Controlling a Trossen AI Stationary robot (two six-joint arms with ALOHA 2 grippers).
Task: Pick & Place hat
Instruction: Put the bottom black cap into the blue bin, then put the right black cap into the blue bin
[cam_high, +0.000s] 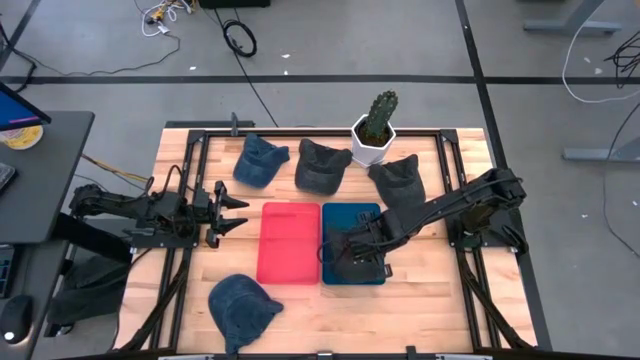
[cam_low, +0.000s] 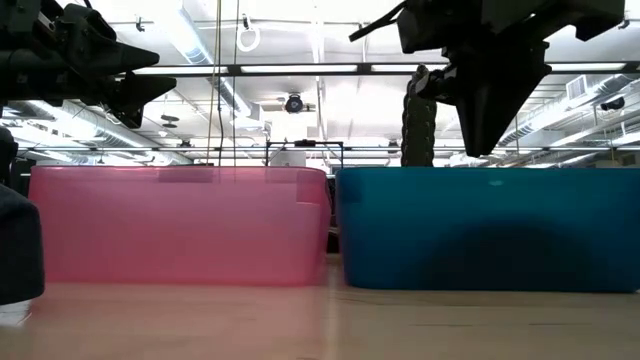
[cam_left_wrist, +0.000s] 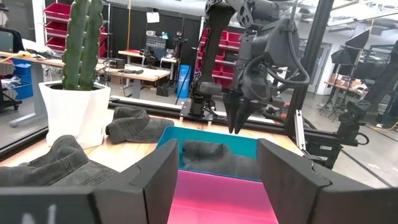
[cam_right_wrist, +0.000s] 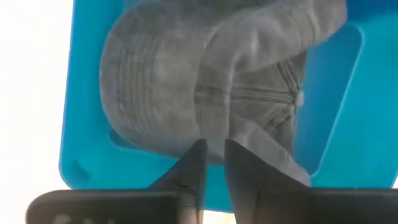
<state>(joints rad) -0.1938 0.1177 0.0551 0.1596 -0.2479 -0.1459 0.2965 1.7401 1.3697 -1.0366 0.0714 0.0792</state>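
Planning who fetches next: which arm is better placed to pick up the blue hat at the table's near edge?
Left. The left hand hovers beside the pink bin, nearer the blue hat. The right hand is over the blue bin, above a grey hat.

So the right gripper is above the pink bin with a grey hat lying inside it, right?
Not quite. The right gripper is above the blue bin, not the pink bin; the high view shows it. The grey hat does lie inside the bin beneath it, as the right wrist view shows.
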